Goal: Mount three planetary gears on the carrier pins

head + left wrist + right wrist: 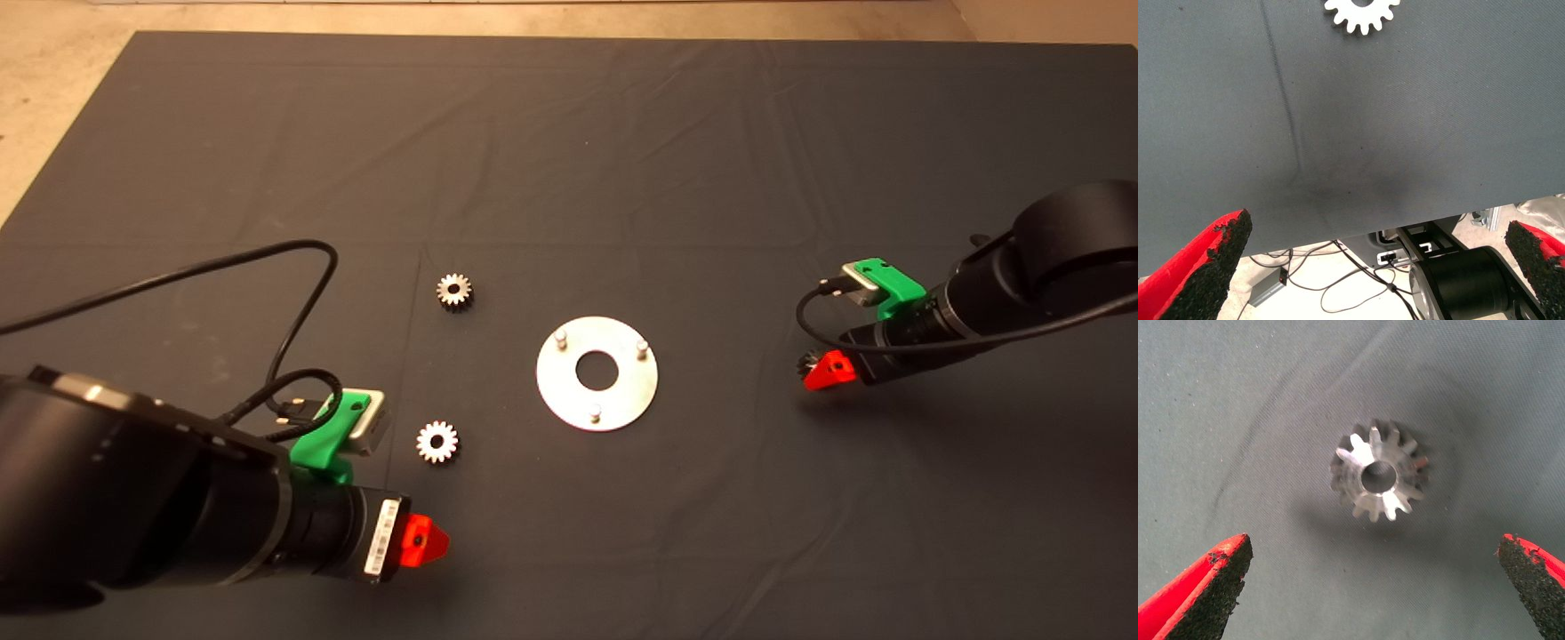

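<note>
On the mat (622, 133), right side: third gear (807, 362) mostly hidden behind the right gripper (827, 370), only a few dark teeth peeking out beside the red fingertip. Clearer from the right wrist: same gear (1379, 479) lying flat on the cloth, centre hole showing, right gripper (1371, 587) poised above with fingers (1211, 587) spread wide and touching nothing.

Centre of the mat: silver disc (622, 404) flat, 3 carrier pins (561, 339) upright in a triangle, all 3 bare, nothing in the big centre hole.

Left of the disc: 2 more planetary gears lying flat, upper gear (454, 290) well apart from the disc, lower gear (437, 441) just beside the left arm's green mount. Left wrist view cuts that gear (1363, 15) off at the frame edge, only half its teeth visible.

Lower left: left gripper (423, 540) hovering over bare mat, seen edge-on from above; from its wrist, left gripper (1385, 267) gaping apart, empty, cables and floor beyond the mat's edge.
</note>
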Robot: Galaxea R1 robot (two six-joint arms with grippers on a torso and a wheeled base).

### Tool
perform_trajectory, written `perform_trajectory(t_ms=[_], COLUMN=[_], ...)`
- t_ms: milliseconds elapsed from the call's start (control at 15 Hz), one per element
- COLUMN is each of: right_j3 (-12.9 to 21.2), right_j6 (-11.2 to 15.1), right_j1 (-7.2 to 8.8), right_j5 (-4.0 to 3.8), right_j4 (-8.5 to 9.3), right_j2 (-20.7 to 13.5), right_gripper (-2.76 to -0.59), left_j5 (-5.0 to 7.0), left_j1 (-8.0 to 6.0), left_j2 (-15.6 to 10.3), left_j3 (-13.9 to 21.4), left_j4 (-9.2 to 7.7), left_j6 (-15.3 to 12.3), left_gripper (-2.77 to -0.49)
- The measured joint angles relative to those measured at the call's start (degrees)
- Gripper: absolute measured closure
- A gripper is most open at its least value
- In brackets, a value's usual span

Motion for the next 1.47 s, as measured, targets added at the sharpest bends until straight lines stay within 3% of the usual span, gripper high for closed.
perform_trajectory(t_ms=[267, 600, 1067, 1267, 1467], right_j3=[-2.73, -3.68, -5.29, -5.62, -5.62], right_j6=[-0.11, -0.52, -0.94, -0.94, -0.94], right_j1=[-2.39, -2.32, -2.34, -2.32, -2.33], right_j5=[0.16, 0.19, 0.21, 0.23, 0.22], right_j4=[-0.01, -0.02, -0.55, -0.59, -0.62], right_j2=[1.63, 2.13, 2.13, 2.13, 2.13], right_gripper=[-2.75, -2.66, -2.24, -2.24, -2.09], left_j5=[-0.02, -0.01, -0.02, -0.02, -0.02], left_j1=[0.0, 0.0, -0.02, 0.0, 0.0], left_j2=[0.16, 0.13, 0.16, 0.13, 0.13], left_j3=[0.0, 0.0, 0.0, 0.0, 0.0], left_j4=[0.0, 0.0, 0.0, 0.0, 0.0], left_j6=[0.0, 0.0, 0.0, 0.0, 0.0], left_gripper=[-2.76, -2.76, -2.76, -2.76, -2.76])
